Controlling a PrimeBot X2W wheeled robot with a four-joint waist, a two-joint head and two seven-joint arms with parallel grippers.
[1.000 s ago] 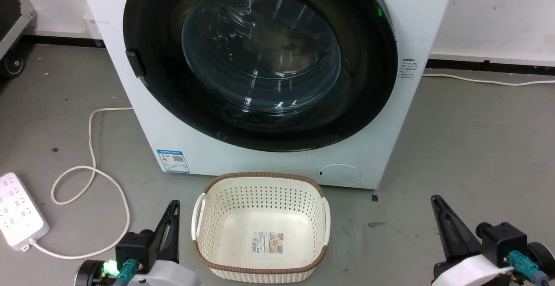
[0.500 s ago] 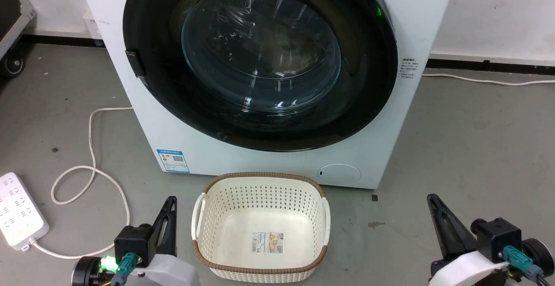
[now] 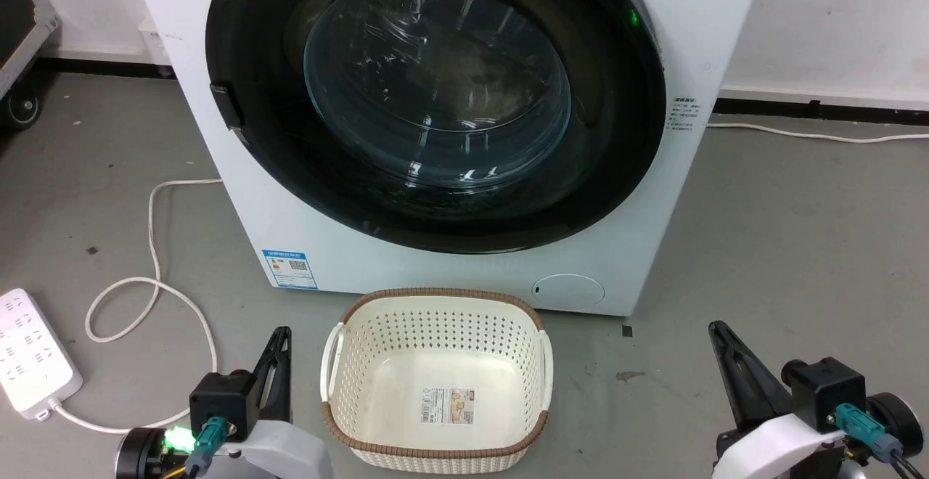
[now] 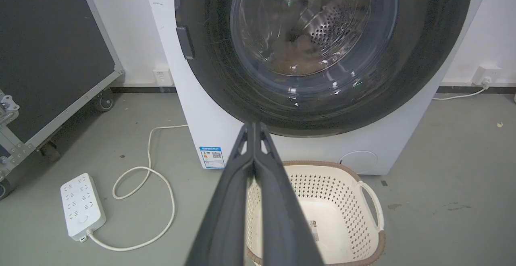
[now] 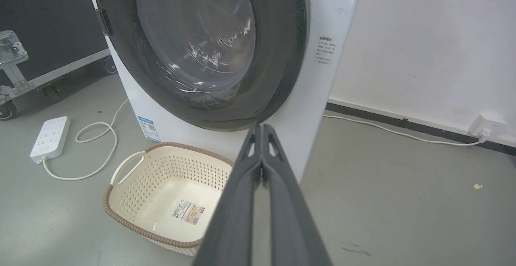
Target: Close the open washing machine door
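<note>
L to R in the head view: a black wheeled flight case (image 3: 13,22) stood at the far edge. A white pwr strip (image 3: 33,352) lay on the grey floor (image 3: 798,247), w/ its cord (image 3: 152,276) looping toward the washing machine (image 3: 450,276). The left gripper (image 3: 280,345) hung low near the bottom edge, just beside the cream perforated basket (image 3: 435,296) but apart from it. Its wrist view showed the two dark fingers (image 4: 238,185) pressed together along their length, gripping nothing.

The basket sat on the floor just in front of the white machine, a paper label (image 3: 447,405) on its bottom. Above it, the washing machine door (image 3: 435,80), black-framed w/ a bulging glass centre, lay flat against the machine's front, a small black block (image 3: 226,105) on its L rim. The door looked closed, though whether the latch had caught could not be told from these angles. A green light (image 3: 633,19) glowed near the door's upper R.

The right gripper (image 3: 726,348) hung low at the R, well apart from basket and machine, its jaws likewise pinched together on nothing in its wrist view. Beyond it a white cable (image 3: 798,133) ran along the skirting to a wall socket (image 5: 485,124).
</note>
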